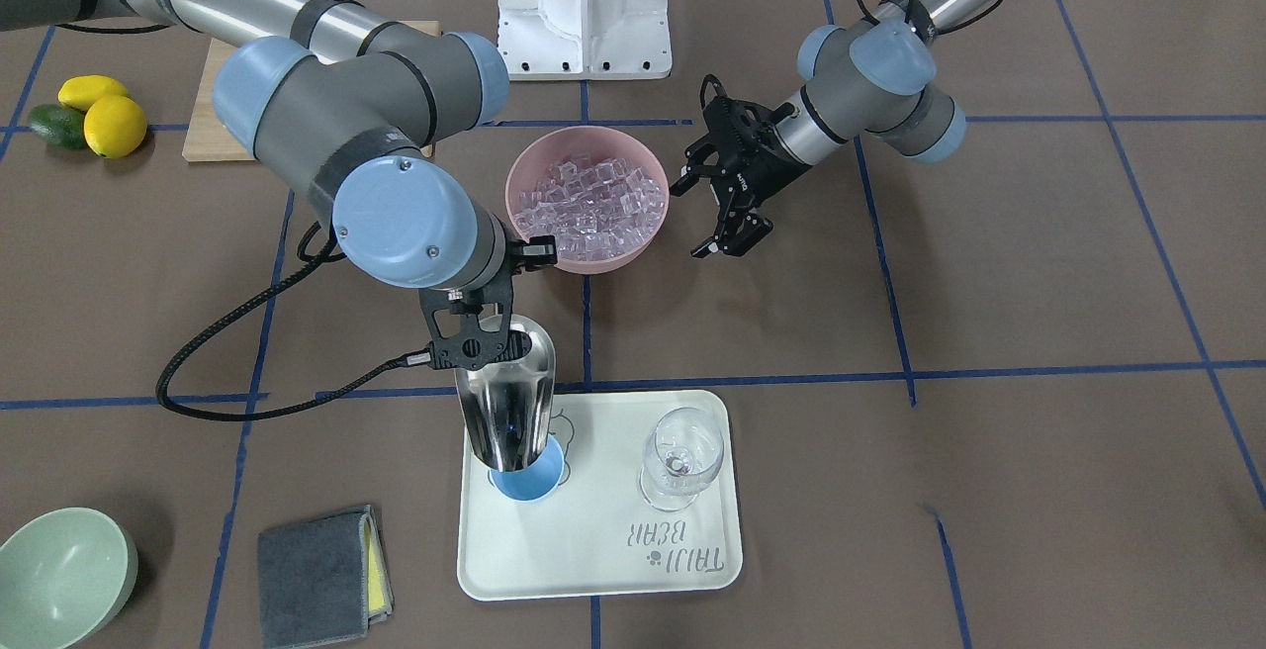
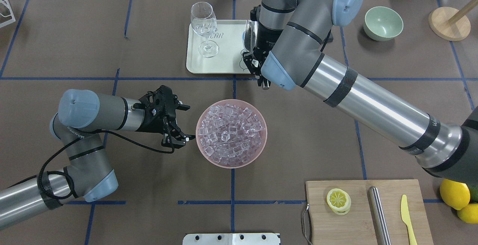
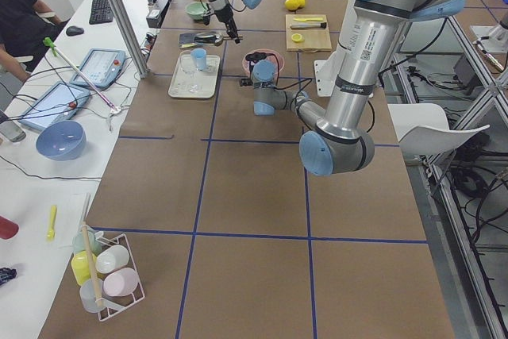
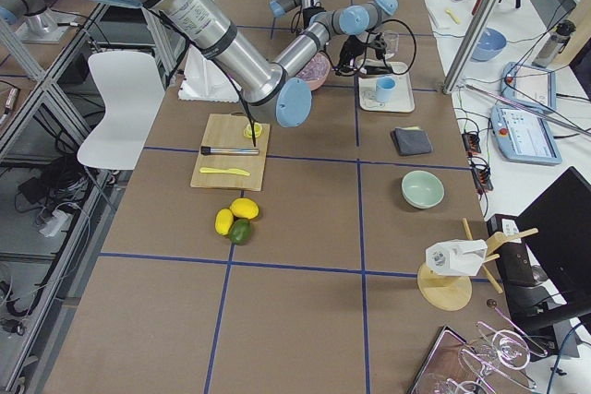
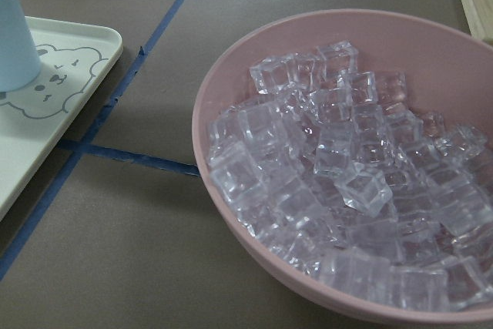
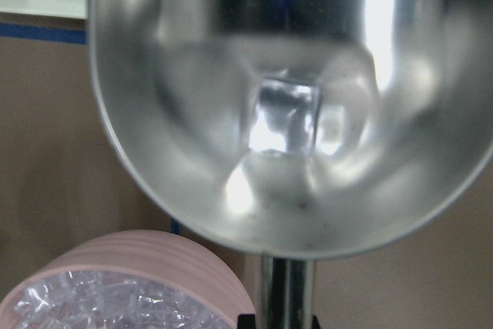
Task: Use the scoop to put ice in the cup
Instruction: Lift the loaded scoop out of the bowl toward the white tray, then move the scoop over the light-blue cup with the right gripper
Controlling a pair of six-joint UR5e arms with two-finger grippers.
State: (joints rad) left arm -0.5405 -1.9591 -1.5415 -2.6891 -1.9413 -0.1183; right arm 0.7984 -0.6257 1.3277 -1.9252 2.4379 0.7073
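Scoop (image 1: 509, 412) sits lower centre of the front view, tipped mouth-down over the cup (image 1: 534, 483), its lip at the cup's rim (we can't tell whether they touch). The right gripper (image 1: 475, 337) is clamped on the thin handle, just above the trough. The wrist view shows one cube (image 6: 283, 117) lying in the trough, not yet out.

The cup stands on the left part of the tray (image 1: 593, 555), with the wine glass (image 1: 680, 456) well apart to its right. The rest of the ice (image 1: 588, 204) is heaped in the pink bowl (image 1: 524, 159) at centre frame. The left gripper (image 1: 697, 219) hovers just right of the bowl with its fingers spread, holding nothing.

Handling, as we judge it:
- The scoop is stiff polished steel and probably slick, so the handle is the only sensible hold and a firm pinch near the trough limits twisting.
- The cubes look hard and smooth, so they should slide out quickly once the tilt is steep enough.
- The cup looks like light plastic, and a knock from the steel lip could tip it.
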